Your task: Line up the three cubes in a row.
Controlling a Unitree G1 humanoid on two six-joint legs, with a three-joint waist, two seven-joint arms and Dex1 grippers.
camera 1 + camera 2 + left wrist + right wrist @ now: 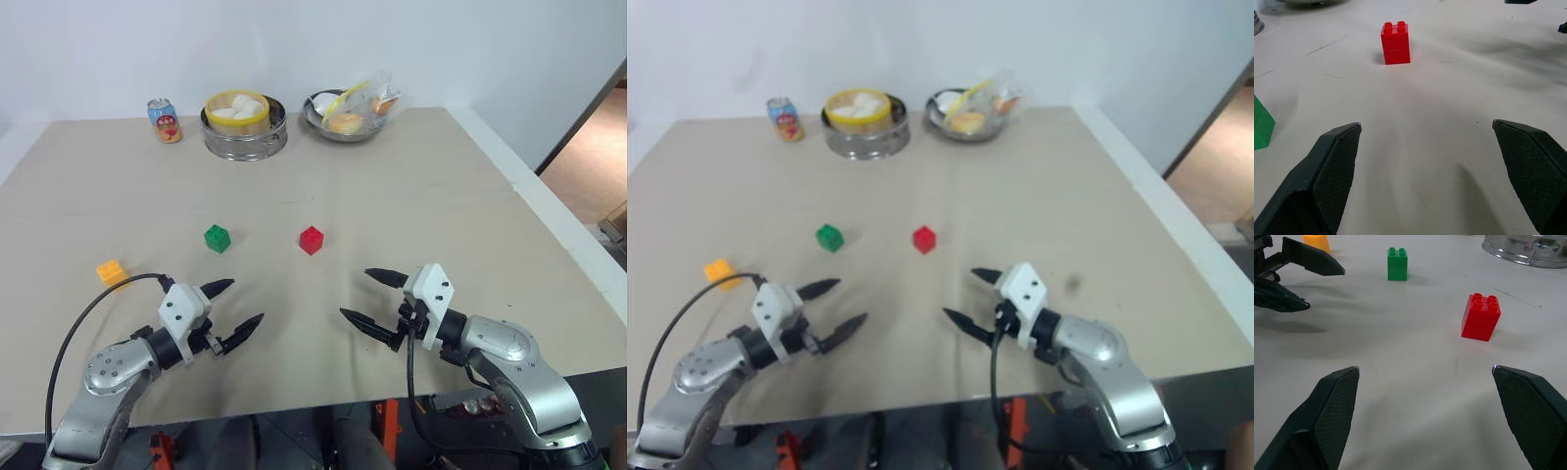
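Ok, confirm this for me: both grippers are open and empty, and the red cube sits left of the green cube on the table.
One thing is wrong: the order of the cubes. The left eye view shows the red cube to the right of the green cube on the table. The rest stands: the left gripper and right gripper are both open and empty.

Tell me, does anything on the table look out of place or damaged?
Nothing looks damaged or spilled. The yellow-orange cube sits nearer the table's left edge and lower than the green cube and red cube, so no row yet.
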